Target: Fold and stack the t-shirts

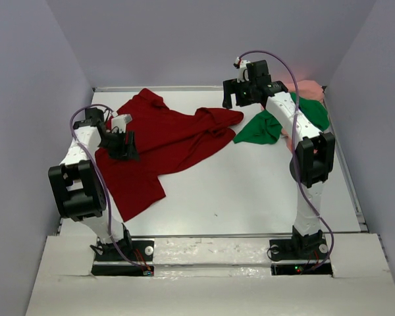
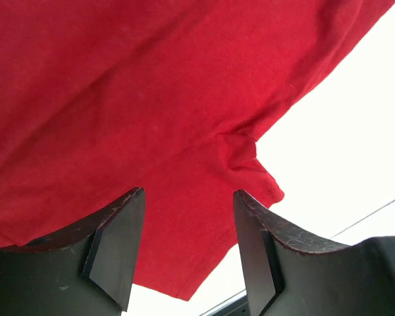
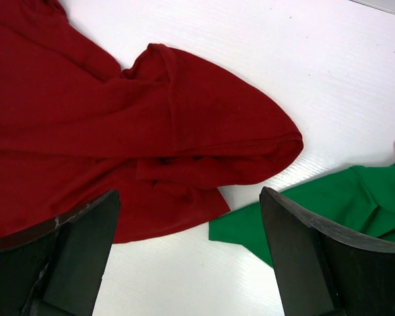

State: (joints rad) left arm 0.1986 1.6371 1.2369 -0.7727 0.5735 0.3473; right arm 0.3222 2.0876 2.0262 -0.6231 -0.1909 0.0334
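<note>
Left pincer (image 2: 187,197), open and empty, stands over the left part of the dark red t-shirt (image 1: 171,138), which stretches rightwards to the open, empty right pincer (image 3: 189,194).

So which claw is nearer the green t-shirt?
Right. The right claw hovers just beside the green t-shirt; the left claw is far off, over the dark red t-shirt.

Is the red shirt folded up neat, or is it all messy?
Messy, not folded. The dark red t-shirt lies spread out and wrinkled on the table, with one end bunched up beside the green t-shirt.
</note>
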